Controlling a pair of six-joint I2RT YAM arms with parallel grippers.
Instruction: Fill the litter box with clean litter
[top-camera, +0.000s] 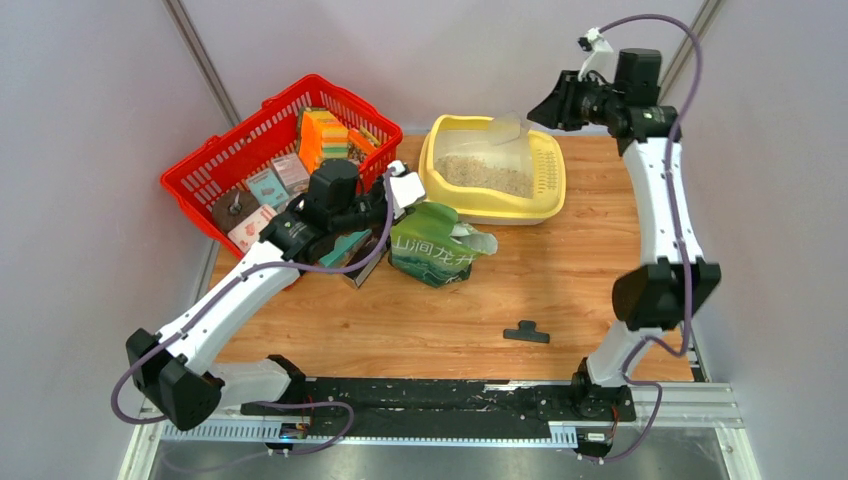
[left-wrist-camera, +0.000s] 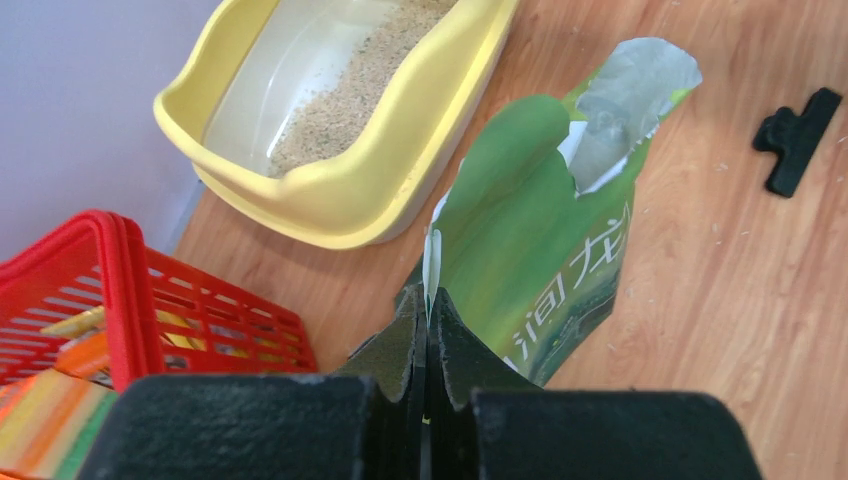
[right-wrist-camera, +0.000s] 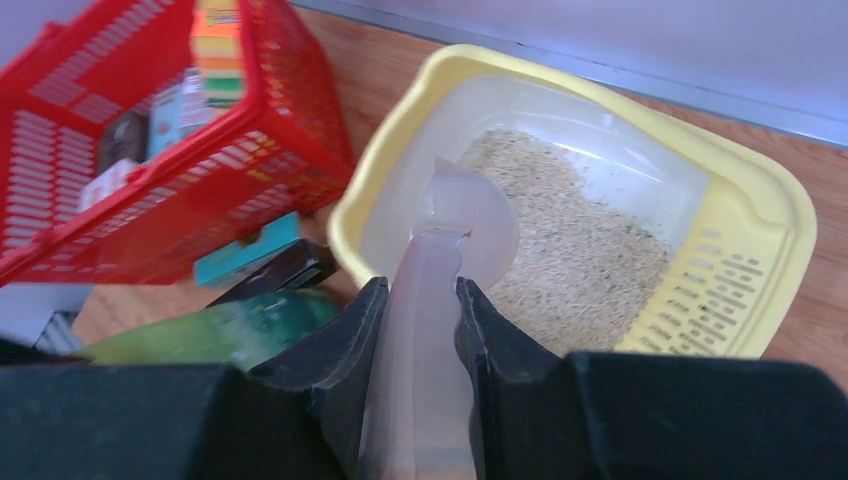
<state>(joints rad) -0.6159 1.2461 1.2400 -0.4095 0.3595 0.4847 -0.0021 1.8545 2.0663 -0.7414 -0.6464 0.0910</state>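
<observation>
The pale yellow litter box (top-camera: 490, 212) stands at the back of the table, with clean litter (top-camera: 490, 177) spread over part of its white basin. My right gripper (top-camera: 543, 110) hangs over its right end, shut on the handle of a translucent scoop (top-camera: 506, 131). In the right wrist view the scoop (right-wrist-camera: 465, 215) points down at the litter (right-wrist-camera: 570, 235) from my right gripper (right-wrist-camera: 420, 295). My left gripper (left-wrist-camera: 428, 300) is shut on the edge of the green bag (left-wrist-camera: 540, 230), which lies in front of the litter box (left-wrist-camera: 330, 195) with its torn mouth open.
A red mesh basket (top-camera: 250, 150) with several boxes and sponges stands at the back left, close to my left arm. A black clip (top-camera: 527, 332) lies on the wood near the front. A dark and teal box (right-wrist-camera: 265, 262) sits between basket and bag.
</observation>
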